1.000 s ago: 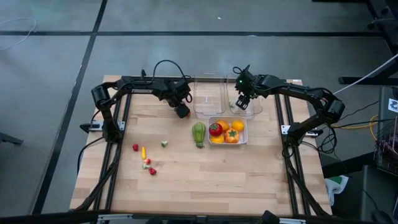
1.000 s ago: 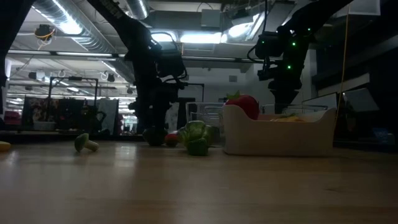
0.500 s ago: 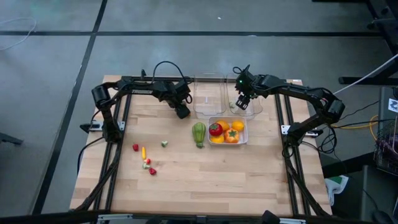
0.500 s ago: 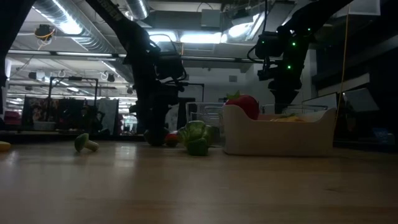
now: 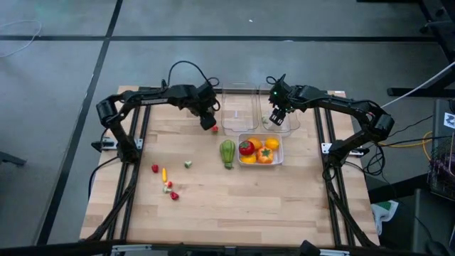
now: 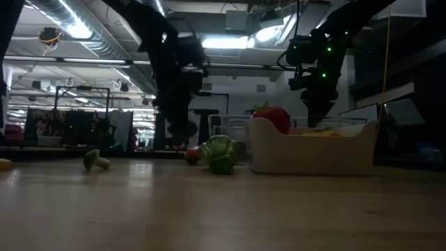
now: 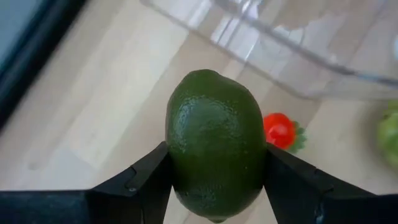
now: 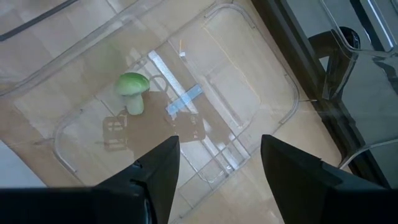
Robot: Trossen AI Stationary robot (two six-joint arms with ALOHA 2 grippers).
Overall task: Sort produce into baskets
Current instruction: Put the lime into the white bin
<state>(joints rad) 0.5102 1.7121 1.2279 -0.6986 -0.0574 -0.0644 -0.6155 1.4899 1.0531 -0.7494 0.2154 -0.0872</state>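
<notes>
While left gripper [image 7: 214, 180] clamps lime [image 7: 214, 158], strawberry [image 7: 281, 131] lies beside.

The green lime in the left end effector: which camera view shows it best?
The left wrist view: the lime fills the picture, clamped in the left end effector. In the high view the arm hides it. In the low view the end effector is too dark to show it. The right wrist view misses it.

Overhead, table-level and 2 close wrist views, table [image 5: 234, 192] shared.

Light wooden table [image 5: 234, 206] on grey floor [image 5: 64, 107]; ceiling lights [image 6: 73, 28], shelving beyond.
</notes>
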